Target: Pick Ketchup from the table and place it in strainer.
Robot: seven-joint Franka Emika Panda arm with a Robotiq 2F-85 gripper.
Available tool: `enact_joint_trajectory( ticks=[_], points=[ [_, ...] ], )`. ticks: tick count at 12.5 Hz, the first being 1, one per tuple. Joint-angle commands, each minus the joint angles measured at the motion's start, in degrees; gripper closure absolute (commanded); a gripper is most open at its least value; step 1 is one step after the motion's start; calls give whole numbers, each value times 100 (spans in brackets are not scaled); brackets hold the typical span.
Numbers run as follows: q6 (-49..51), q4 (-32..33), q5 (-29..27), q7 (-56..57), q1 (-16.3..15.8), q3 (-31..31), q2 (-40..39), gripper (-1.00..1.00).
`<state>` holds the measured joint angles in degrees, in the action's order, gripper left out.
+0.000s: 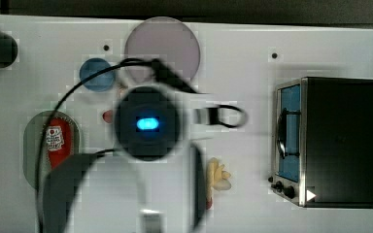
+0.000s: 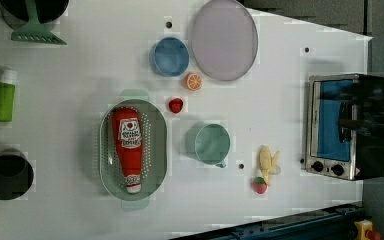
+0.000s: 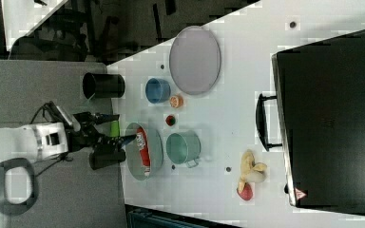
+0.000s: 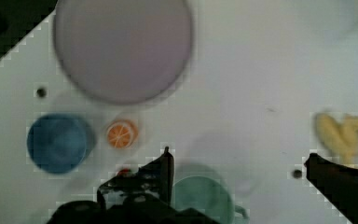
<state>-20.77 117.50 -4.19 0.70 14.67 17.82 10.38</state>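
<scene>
The Ketchup point(image 2: 127, 149) lies lengthwise inside the strainer point(image 2: 156, 131) on the bench point(image 2: 80, 100), apparently delivered; the claw point(image 4: 237, 163), fingers spread and empty, hangs high above the mug point(image 4: 203, 198).

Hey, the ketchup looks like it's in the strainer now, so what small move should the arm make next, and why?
Probably just back away and stop. The Ketchup already lies flat inside the strainer, label up, nothing touching it. In the wrist view the gripper looks open and empty, hanging over the teal mug. Nothing seems left to grasp, so a short retreat clear of the table should do.
</scene>
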Motion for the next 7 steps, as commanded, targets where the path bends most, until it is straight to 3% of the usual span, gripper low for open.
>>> enact_joint_trajectory(
  ticks=[1,4,7],
  points=[
    [1076,-514,-209,-192,79,-255,235,-100],
    [1912,-1089,-171,-205,81,-345,198,-100],
    [1947,-1123,-174,-205,81,-337,175,-100]
  ],
)
